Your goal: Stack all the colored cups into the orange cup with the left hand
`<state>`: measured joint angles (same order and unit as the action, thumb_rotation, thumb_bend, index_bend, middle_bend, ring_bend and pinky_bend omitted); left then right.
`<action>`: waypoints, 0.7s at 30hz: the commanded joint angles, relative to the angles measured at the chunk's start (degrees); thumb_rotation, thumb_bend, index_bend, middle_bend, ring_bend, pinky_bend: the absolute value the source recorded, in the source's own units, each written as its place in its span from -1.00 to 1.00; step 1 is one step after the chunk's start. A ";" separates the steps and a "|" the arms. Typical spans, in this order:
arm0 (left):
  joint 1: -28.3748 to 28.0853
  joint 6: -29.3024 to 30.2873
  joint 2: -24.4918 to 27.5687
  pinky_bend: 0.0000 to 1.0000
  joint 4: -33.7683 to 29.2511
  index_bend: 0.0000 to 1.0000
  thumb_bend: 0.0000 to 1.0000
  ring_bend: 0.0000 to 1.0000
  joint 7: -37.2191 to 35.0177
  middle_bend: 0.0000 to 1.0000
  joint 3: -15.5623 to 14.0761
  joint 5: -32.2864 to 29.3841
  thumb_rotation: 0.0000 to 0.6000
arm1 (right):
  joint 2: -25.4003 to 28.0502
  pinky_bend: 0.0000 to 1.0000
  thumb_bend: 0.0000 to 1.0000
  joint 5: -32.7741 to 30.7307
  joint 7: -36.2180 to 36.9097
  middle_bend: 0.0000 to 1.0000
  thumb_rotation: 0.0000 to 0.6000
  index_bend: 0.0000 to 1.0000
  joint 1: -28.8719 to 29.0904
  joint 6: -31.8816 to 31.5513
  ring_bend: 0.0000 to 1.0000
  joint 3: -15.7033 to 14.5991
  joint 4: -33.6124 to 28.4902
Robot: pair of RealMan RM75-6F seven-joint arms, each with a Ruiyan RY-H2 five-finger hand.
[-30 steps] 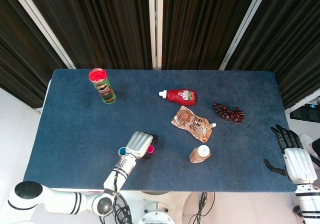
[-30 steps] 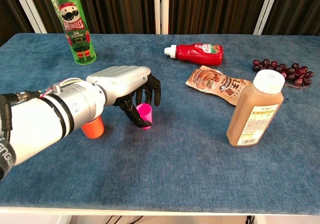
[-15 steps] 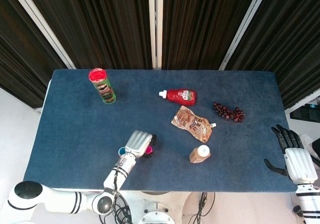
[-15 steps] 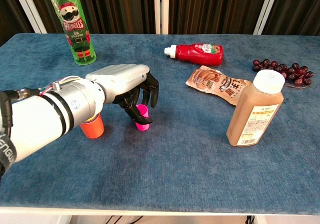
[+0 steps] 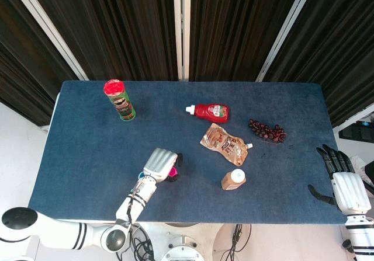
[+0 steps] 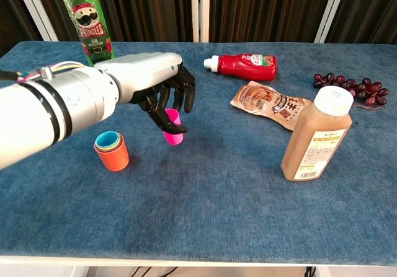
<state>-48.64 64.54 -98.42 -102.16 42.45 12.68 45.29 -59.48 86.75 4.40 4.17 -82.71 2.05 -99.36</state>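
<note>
blue table (image 6: pixel 248 196): left robot hand (image 6: pixel 162 91) grips pink cup (image 6: pixel 173 131), partly hidden.

Pink cup (image 6: pixel 173 130), orange cup (image 6: pixel 113 155), red ketchup bottle (image 6: pixel 244 65), blue tablecloth (image 6: pixel 223 196).

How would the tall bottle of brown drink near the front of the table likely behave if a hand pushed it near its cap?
The bottle stands upright, tall and narrow, so a high push would probably tip it rather than slide it. It looks full of brown liquid, so likely heavy for its size. Its flat-sided body suggests it would not roll far once down.
</note>
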 commanded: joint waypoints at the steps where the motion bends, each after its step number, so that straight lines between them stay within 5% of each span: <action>1: -0.71 1.65 4.44 0.25 -5.62 0.04 -0.52 0.14 2.75 0.11 2.20 -4.49 1.00 | 0.06 -1.00 -0.65 0.02 -0.05 -1.00 1.00 -1.00 -0.04 -0.11 -1.00 0.04 -0.10; 13: 0.94 10.37 17.79 0.25 -19.75 0.04 -0.53 0.14 8.31 0.10 0.92 -12.09 1.00 | 0.34 -1.00 -0.65 0.59 -0.37 -1.00 1.00 -1.00 0.16 -0.31 -1.00 0.18 -0.96; 21: 2.72 11.40 20.08 0.25 -22.38 0.04 -0.53 0.14 5.82 0.10 -2.38 -11.75 1.00 | 0.68 -1.00 -0.65 2.13 -1.39 -1.00 1.00 -1.00 -0.09 -1.65 -1.00 0.07 -2.35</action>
<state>-46.19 75.74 -78.36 -124.45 48.61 10.74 33.05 -58.83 88.83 3.06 4.12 -84.31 2.14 -101.67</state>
